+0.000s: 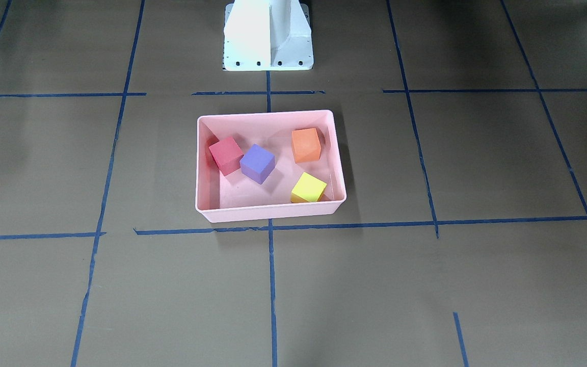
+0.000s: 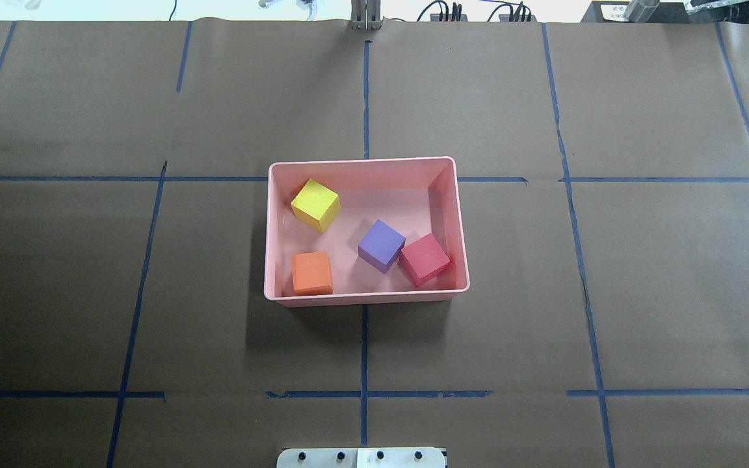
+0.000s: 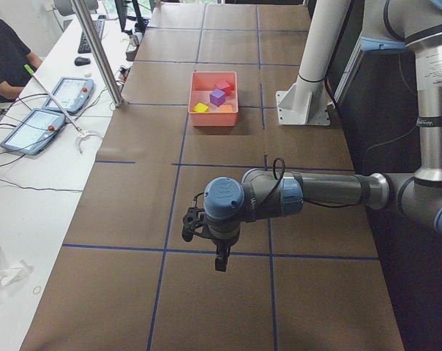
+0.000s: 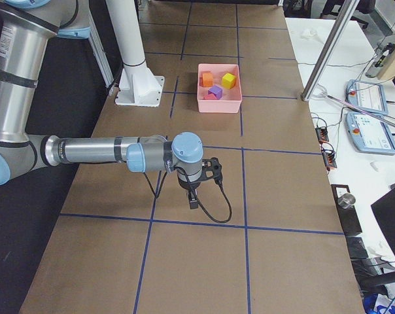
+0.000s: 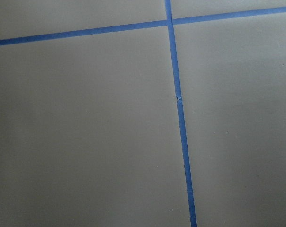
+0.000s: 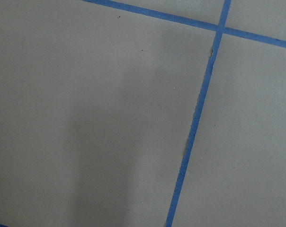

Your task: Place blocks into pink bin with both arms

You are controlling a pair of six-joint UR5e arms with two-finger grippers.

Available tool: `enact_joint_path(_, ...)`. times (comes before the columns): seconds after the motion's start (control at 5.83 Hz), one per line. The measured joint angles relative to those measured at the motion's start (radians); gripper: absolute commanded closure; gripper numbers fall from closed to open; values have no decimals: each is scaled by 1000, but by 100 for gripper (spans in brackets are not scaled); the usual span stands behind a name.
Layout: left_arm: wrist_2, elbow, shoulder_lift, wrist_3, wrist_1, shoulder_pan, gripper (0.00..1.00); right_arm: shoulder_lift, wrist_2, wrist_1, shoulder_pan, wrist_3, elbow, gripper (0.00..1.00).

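The pink bin [image 1: 268,213] sits mid-table, also in the overhead view [image 2: 365,298]. Inside it lie the red block [image 1: 226,155], the purple block [image 1: 257,163], the orange block [image 1: 306,145] and the yellow-green block [image 1: 308,188]. Red and purple touch. My left gripper [image 3: 225,247] shows only in the exterior left view, high over the bare table far from the bin. My right gripper [image 4: 190,190] shows only in the exterior right view, likewise far from the bin. I cannot tell whether either is open or shut. Both wrist views show only brown paper and blue tape.
The white pedestal base [image 1: 268,35] stands behind the bin on the robot's side. Blue tape lines grid the brown table cover. A metal pole [image 3: 96,51] and tablets [image 3: 34,130] stand on the white side bench, where a person sits.
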Motion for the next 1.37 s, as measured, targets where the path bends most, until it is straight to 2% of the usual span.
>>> enact_joint_path(0.34,5,-4,47,-3,-5,0,0,0,-6,1,-1,0,0,0)
enact_joint_path(1.37,3,-17,10,-13,12,25,0,-18,-20,4,1,11,0,0)
